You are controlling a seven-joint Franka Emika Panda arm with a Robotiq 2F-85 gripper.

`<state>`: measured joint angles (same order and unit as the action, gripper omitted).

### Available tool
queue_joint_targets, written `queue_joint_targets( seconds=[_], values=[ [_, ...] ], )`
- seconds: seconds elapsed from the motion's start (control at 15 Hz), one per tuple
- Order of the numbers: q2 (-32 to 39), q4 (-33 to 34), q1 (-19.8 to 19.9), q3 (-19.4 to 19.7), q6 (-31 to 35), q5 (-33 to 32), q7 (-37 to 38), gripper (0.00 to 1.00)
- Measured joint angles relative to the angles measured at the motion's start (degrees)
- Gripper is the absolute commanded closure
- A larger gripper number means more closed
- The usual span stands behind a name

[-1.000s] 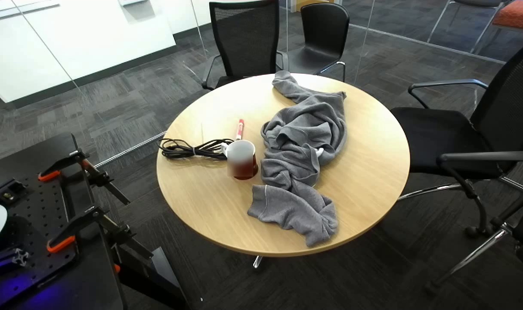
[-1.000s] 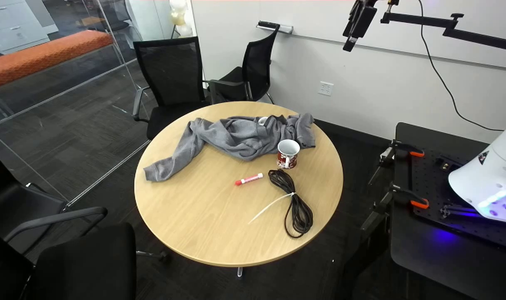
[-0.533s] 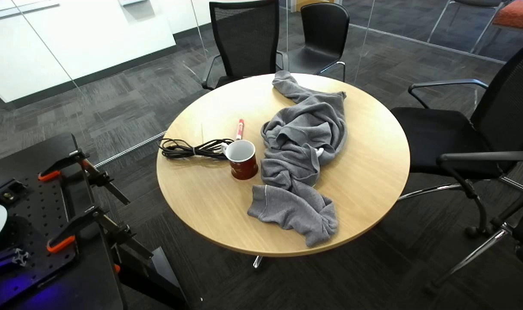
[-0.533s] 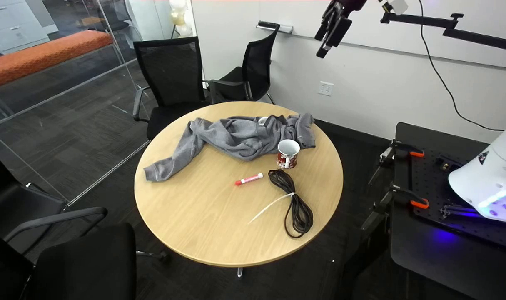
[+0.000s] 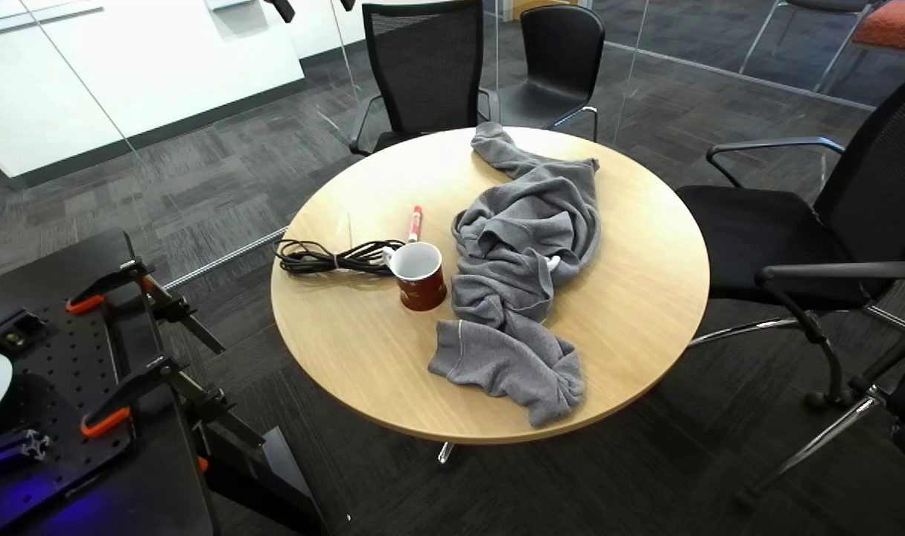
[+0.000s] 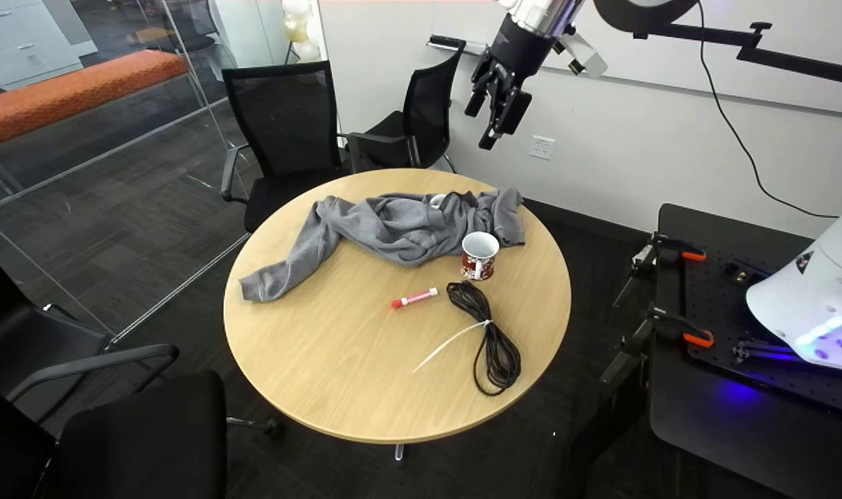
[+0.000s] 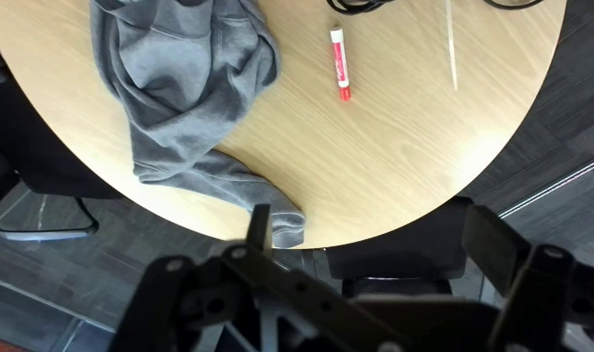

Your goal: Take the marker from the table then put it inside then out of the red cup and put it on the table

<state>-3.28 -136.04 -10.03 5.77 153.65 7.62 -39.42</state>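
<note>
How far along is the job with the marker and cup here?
Done: nothing for certain; the marker lies on the table, outside the cup, as it would at start or finish alike.
In hand: nothing; the gripper is open and empty, clear of the marker.
Left, most likely: everything, namely grasping the marker, putting it into the upright cup, taking it out, laying it on the table.

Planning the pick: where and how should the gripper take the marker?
Probably mid-barrel on the marker, from above, closing across its width: it's slim and lies flat on the table. The black cable lies off its white end, so the middle looks safer.
</note>
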Motion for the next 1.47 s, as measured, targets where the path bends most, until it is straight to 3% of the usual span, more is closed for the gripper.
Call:
queue_joint_targets(
  seconds=[0.47,0.93,1.47],
  values=[
    [14.0,10.7,4.8,-6.7,0.0,3.8,-9.9,0.0],
    [25.1,17.4,10.3,-12.7,0.0,3.5,-11.1,0.0],
    [28.6,19.9,11.5,-14.2,0.0,3.5,-11.1,0.0]
  ],
)
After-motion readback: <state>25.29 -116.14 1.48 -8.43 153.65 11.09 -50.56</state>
